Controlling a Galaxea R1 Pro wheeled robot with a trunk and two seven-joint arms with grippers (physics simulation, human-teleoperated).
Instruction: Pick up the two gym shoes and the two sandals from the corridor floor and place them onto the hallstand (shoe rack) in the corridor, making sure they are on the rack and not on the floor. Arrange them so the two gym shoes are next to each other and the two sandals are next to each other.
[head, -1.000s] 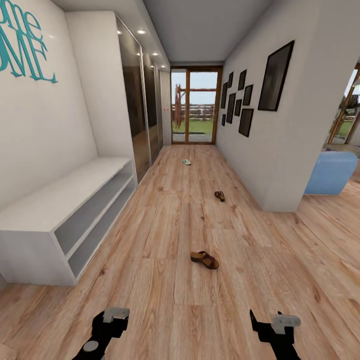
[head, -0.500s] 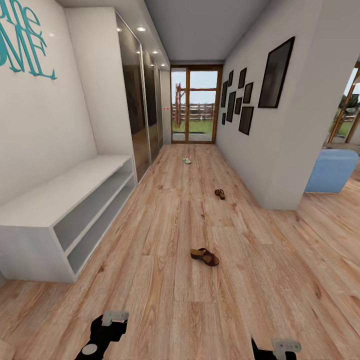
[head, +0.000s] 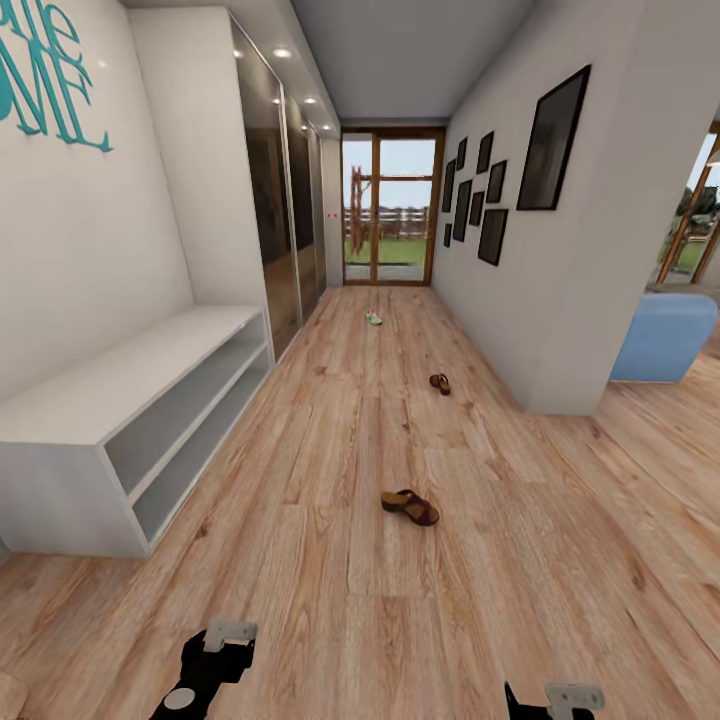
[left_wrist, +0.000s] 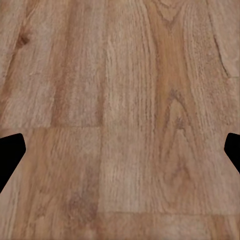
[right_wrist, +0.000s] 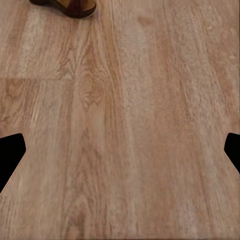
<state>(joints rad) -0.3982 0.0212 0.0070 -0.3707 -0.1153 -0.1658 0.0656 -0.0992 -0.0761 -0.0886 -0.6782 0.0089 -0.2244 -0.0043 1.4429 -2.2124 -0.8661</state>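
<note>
right pincer (head: 560, 700) lower, sandal (head: 409, 506) ahead

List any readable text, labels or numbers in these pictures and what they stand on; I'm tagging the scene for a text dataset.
"...ME": teal wall lettering on the left wall above the white bench, cut off by the picture's edge; the script line above it is only partly visible.
Gym shoe: any label is too small to read.
Framed pictures: dark, no text readable.

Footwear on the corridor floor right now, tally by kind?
Brown leather sandals: 2, near and farther
White gym shoes: 1, small and distant near the glass door
Total: 3, all on the wood plank floor
</note>
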